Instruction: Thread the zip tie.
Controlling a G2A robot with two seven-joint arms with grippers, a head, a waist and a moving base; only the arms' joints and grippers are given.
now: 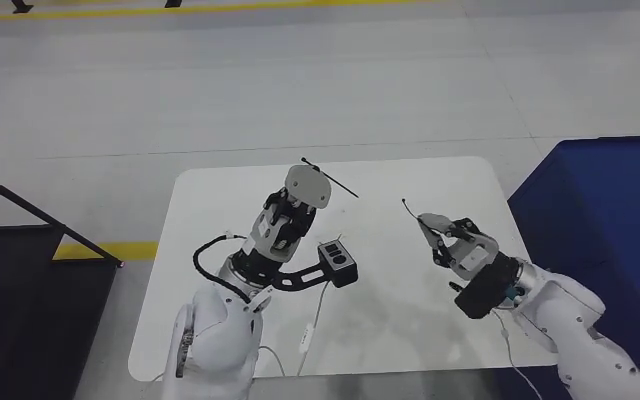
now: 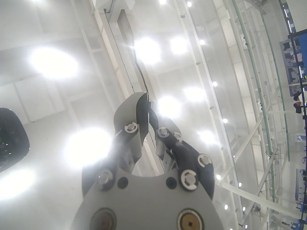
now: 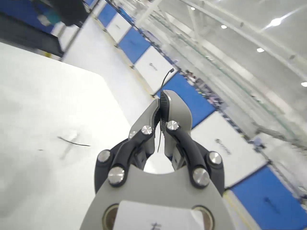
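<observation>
In the top view both arms are raised over the white table (image 1: 400, 310). The left gripper (image 1: 312, 178) is over the far middle of the table. Its tip is closed on a thin black strip (image 1: 340, 186) that runs crosswise and sticks out on both sides. The right gripper (image 1: 430, 225) is over the right part of the table and pinches the zip tie (image 1: 412, 210), whose short free end points far and left, toward the other arm. The two pieces are well apart, with bare table between them. In the left wrist view the left gripper (image 2: 148, 99) has its jaws all but together. The black strip (image 2: 140, 70) is nipped at the fingertips and rises past them in a slight wave against the ceiling. It looks like a tie strap, though I cannot make out a head on it. In the right wrist view the right gripper (image 3: 162, 96) is clamped tight on the zip tie (image 3: 165, 78), with the head end standing out beyond the tips and the thin tail hanging between the fingers toward the palm. Farther off, a thin dark line (image 3: 75, 142) lies against the table (image 3: 48, 92), too blurred to name. As I judge it, the grasping is done and the threading has not begun, since nothing sits in the head's slot. The ends have yet to be brought together, lined up and pushed through.
</observation>
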